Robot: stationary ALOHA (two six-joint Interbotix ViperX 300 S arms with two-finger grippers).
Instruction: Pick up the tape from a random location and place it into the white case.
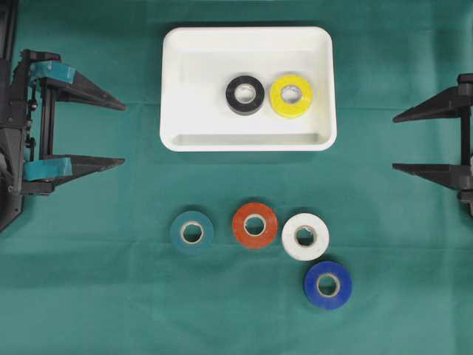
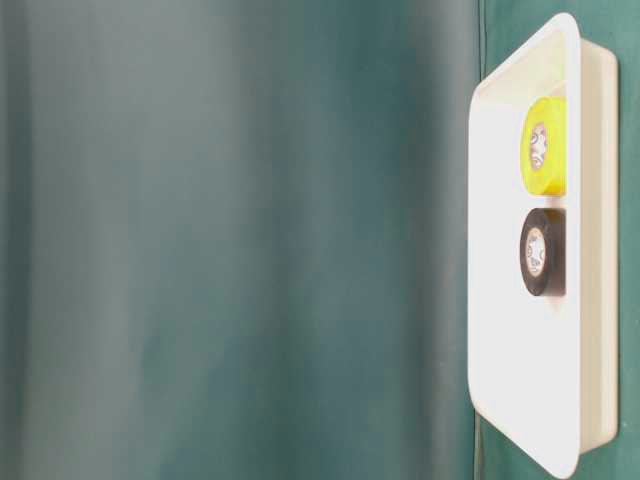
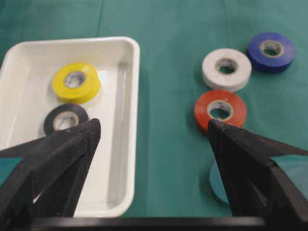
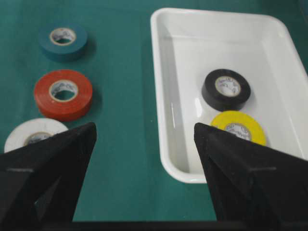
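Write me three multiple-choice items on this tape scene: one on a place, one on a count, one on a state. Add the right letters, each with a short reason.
1. Where does the yellow tape lie?
A. On the green cloth
B. In the white case, beside the black tape
C. On top of the blue tape

2. How many rolls lie on the cloth outside the case?
A. Two
B. Four
C. Six

3. How do the left gripper and the right gripper stand?
A. Both open, holding nothing
B. Left shut on a roll
C. Right shut on a roll

Answers: 1 B, both rolls sit inside the rim. 2 B, the teal tape, orange tape, white tape and blue. 3 A, the fingers are spread with no roll between them.
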